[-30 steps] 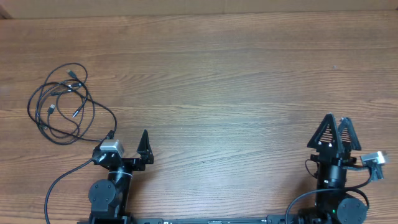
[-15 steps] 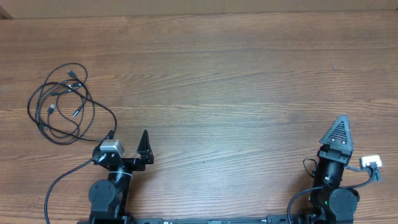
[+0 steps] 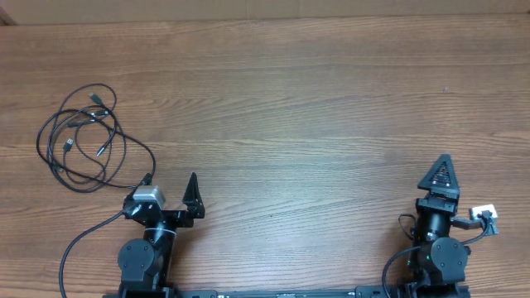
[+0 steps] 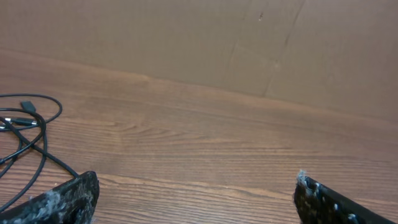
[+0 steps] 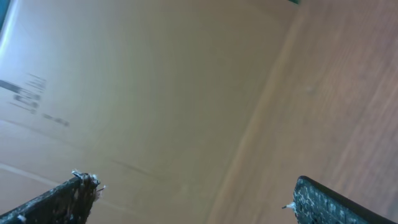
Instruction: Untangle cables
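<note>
cables [image 3: 83, 136]: thin black cords with small silvery plug tips
state: tangled in loose overlapping loops, untouched
pose: lay flat on the worktop [image 3: 290, 108]
place: far left, one strand trailing toward the near side

Wooden table [image 3: 315, 99], tangled black cables [image 3: 91, 117] lying near its left edge

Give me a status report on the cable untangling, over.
Left gripper open, empty. Right gripper open, empty. Cables tangled, untouched, just ahead of left gripper. Nothing blocking them.
</note>
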`<state>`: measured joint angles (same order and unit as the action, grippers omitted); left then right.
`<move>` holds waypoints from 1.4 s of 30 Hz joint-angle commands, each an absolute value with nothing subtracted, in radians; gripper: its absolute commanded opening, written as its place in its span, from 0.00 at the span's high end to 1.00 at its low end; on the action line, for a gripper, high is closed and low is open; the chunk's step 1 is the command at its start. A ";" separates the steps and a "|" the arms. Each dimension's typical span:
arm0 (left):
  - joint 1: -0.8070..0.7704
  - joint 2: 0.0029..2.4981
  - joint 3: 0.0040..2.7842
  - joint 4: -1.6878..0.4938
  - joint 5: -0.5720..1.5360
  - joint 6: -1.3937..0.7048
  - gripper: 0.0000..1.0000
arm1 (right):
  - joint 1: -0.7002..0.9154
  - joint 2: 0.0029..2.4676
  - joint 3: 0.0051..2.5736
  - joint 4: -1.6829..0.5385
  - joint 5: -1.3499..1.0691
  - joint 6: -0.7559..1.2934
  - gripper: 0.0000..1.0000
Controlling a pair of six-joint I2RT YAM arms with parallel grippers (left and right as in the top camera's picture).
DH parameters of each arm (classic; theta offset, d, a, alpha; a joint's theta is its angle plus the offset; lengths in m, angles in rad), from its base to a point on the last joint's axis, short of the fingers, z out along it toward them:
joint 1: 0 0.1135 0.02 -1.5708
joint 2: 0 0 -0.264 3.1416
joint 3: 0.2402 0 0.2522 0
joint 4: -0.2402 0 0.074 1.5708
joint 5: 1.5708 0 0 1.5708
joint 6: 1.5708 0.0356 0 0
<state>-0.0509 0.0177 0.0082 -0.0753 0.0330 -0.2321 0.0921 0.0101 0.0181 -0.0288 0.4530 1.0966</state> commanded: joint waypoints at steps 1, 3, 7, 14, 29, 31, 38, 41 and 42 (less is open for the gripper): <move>-0.055 0.019 0.006 -0.078 0.041 -0.216 0.00 | 0.096 0.002 0.007 -0.052 0.463 1.099 0.00; -0.055 0.019 0.006 -0.077 0.041 -0.216 0.00 | 0.096 0.002 0.007 -0.051 0.463 1.099 0.00; -0.055 0.019 0.006 -0.078 0.041 -0.217 0.00 | 0.096 0.002 0.007 -0.052 0.463 1.099 0.00; -0.055 0.019 0.006 -0.078 0.041 -0.216 0.01 | 0.096 0.002 0.007 -0.054 0.473 1.065 0.00; -0.055 0.019 0.006 -0.078 0.041 -0.216 0.00 | 0.096 0.002 0.007 0.024 0.107 0.082 0.00; -0.055 0.019 0.006 -0.077 0.041 -0.216 0.00 | 0.096 0.002 0.007 0.005 0.076 0.002 0.00; -0.055 0.019 0.006 -0.077 0.041 -0.216 0.00 | 0.096 0.002 0.007 -0.079 0.075 -0.031 0.00; -0.055 0.019 0.006 -0.078 0.041 -0.216 0.01 | 0.096 0.002 0.007 -0.080 0.076 -0.033 0.00; -0.055 0.019 0.006 -0.077 0.041 -0.216 0.01 | 0.096 0.002 0.007 -0.080 0.076 -0.041 0.00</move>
<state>-0.0509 0.0177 0.0082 -0.0753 0.0330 -0.2321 0.0925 0.0101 0.0181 -0.0822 0.0990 0.0246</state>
